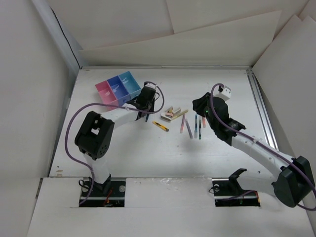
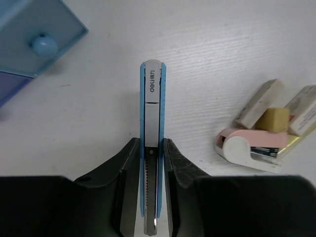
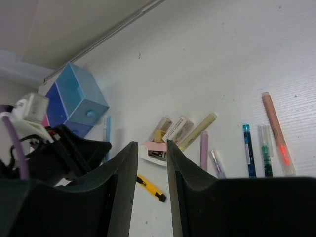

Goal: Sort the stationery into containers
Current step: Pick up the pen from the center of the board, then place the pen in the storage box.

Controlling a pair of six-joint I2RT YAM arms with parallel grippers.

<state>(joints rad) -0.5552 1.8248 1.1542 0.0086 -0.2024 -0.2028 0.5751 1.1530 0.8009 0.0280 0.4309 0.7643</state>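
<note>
Your left jaws pinch the blue cutter (image 2: 152,98) near its middle, but it may pivot or clip the light blue bin (image 2: 34,29); your right jaws hang narrowly parted, empty.

Mostly plastic, on a matt white table (image 2: 222,49).
I see a fine ridged grain on the tabletop. The blue cutter (image 2: 153,108) has a smooth plastic shell and a grey ribbed strip, perhaps metal. The light blue bin (image 2: 29,34) is satin plastic, and the left gripper (image 2: 151,145) fingers (image 2: 180,170) are matt black.
</note>
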